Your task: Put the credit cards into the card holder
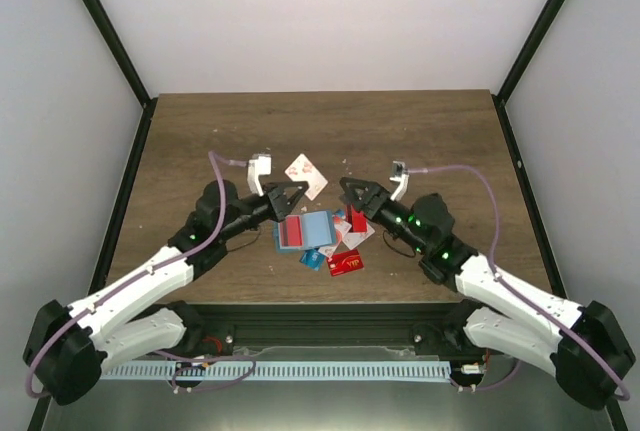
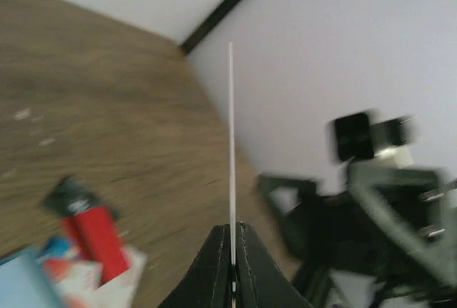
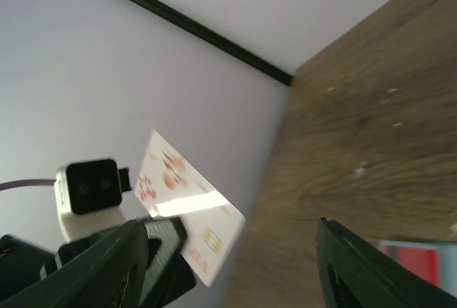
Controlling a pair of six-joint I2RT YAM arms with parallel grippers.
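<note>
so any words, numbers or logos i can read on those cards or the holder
No text reads clearly.
White plastic card with red marks, held in the left gripper: print blurred, unreadable.
Flat red card nearest the arm bases: pale marking too small to read.
Teal-blue card holder: no lettering visible.

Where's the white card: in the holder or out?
Out. The left gripper is shut on the white card, held up apart from the card holder.

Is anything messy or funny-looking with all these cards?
Yes. The credit cards lie in a jumbled, overlapping heap beside the card holder, not stacked neatly. One white card with red marks is up in the air, pinched at its edge by the left pincer.
</note>
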